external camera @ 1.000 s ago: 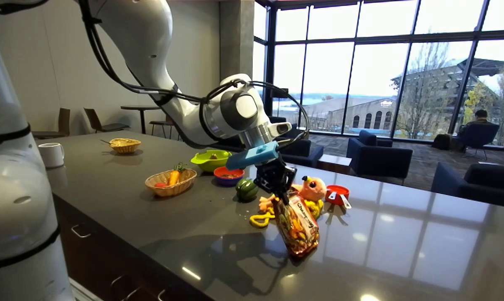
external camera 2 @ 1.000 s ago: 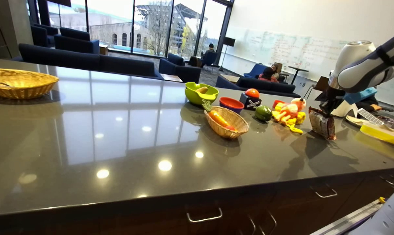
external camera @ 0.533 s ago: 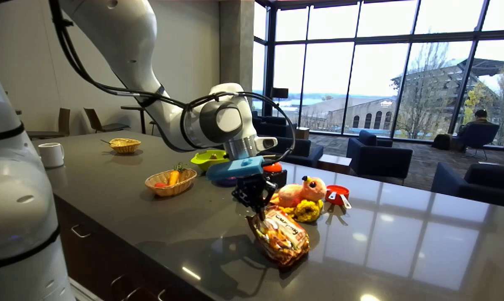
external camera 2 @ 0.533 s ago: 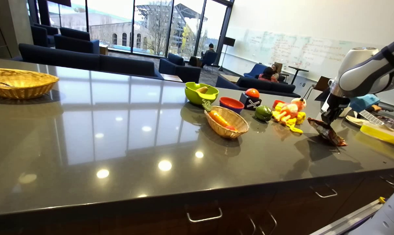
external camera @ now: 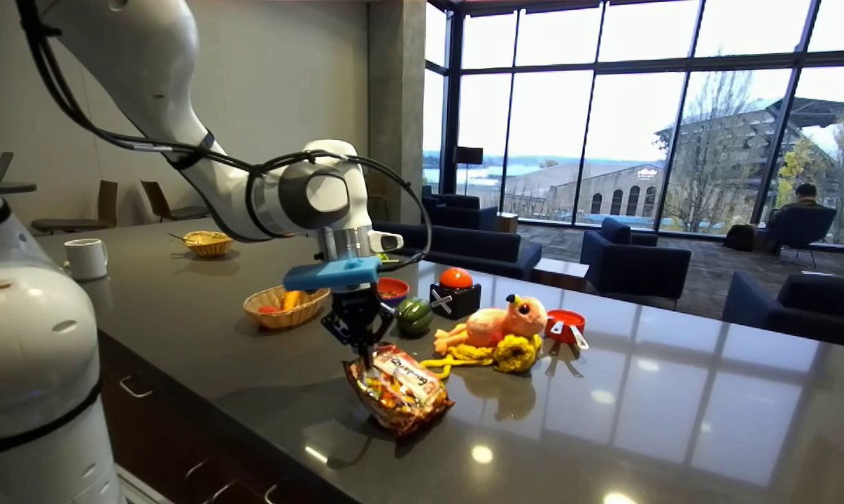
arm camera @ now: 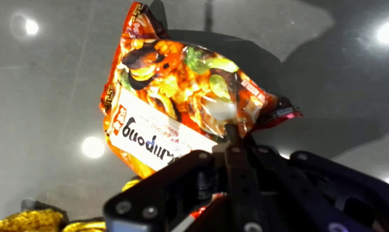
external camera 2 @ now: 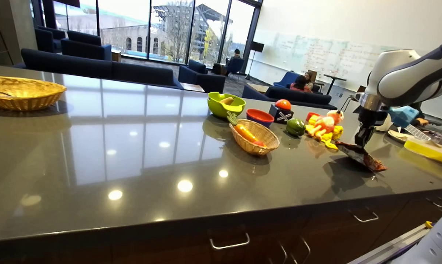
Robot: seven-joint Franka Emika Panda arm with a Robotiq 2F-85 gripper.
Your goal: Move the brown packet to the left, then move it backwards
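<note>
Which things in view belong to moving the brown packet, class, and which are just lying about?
Belongs to the job:
seafood noodle packet
gripper, pinching its edge

Just lying about, among others:
pink plush bird
green squash
orange push button
carrot in a wicker basket
lime-green bowl
red measuring cups
white mug

In an exterior view the brown packet (external camera: pixel 402 395), tilted in the hold of my gripper (external camera: pixel 367 357), fills the room just right of it and on its near side. A plush bird (external camera: pixel 488 327) and a yellow knitted piece (external camera: pixel 516 353) block the far right — whether the latter touches the packet I cannot tell. A green vegetable (external camera: pixel 414 317) and a black box (external camera: pixel 457 301) narrow the far side; a wicker basket (external camera: pixel 282 321) bounds the far left. Rightward, I could pass along bare counter (external camera: pixel 569 448) on the bird's near side. In an exterior view a yellow container (external camera 2: pixel 431 151) stands right of the packet.
</note>
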